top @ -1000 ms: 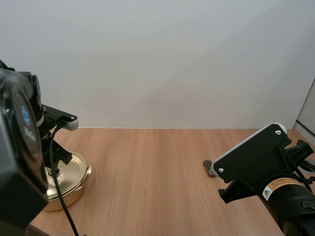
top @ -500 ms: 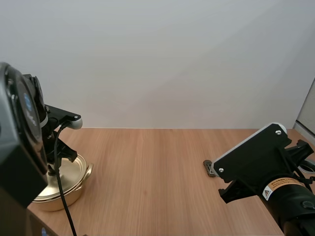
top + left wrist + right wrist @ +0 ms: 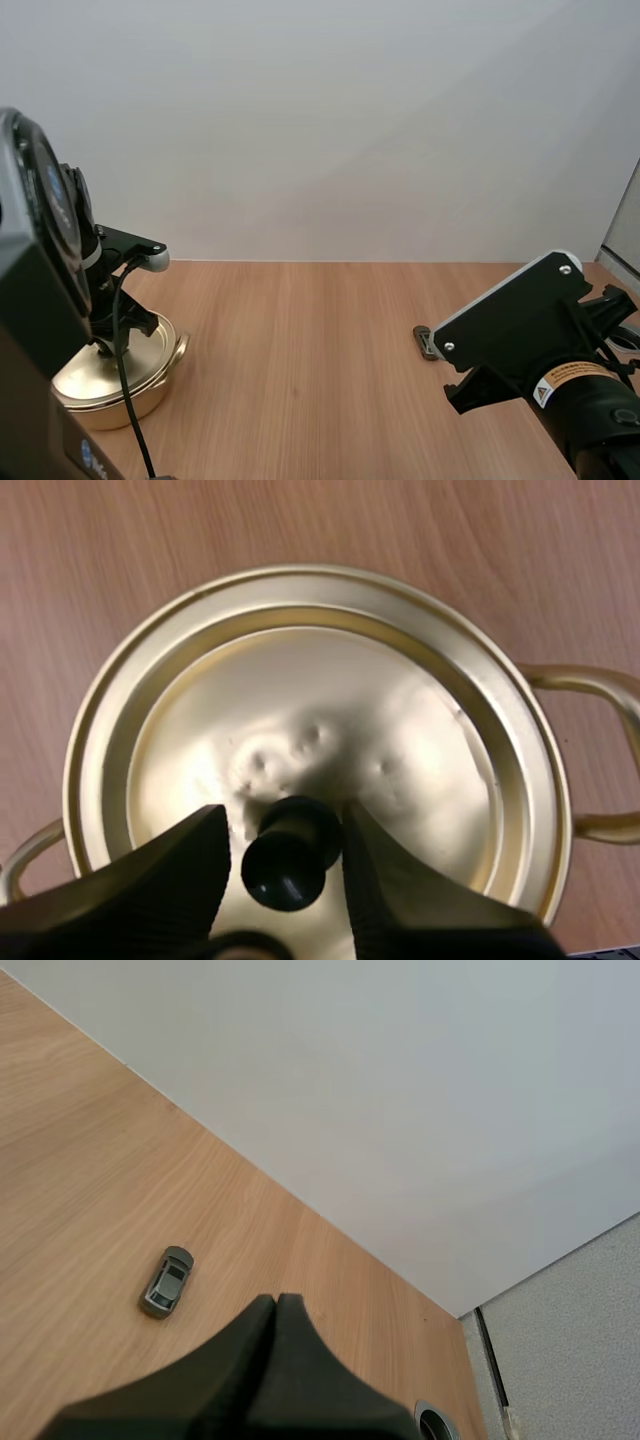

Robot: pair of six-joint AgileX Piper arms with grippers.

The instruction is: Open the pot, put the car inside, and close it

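Fingers apart, the left end effector (image 3: 283,827) is straddling the black knob (image 3: 288,858) of the lid (image 3: 340,730) on the pot (image 3: 135,388) and should be centring before clamping and lifting straight, while the right end effector (image 3: 275,1306), fingers together, is hovering near the car (image 3: 167,1282) on the tabletop (image 3: 300,350).

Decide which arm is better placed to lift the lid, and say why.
Left. The left pincer stands open astride the knob of the lid on the pot. The right pincer is shut, far across the table near the car.
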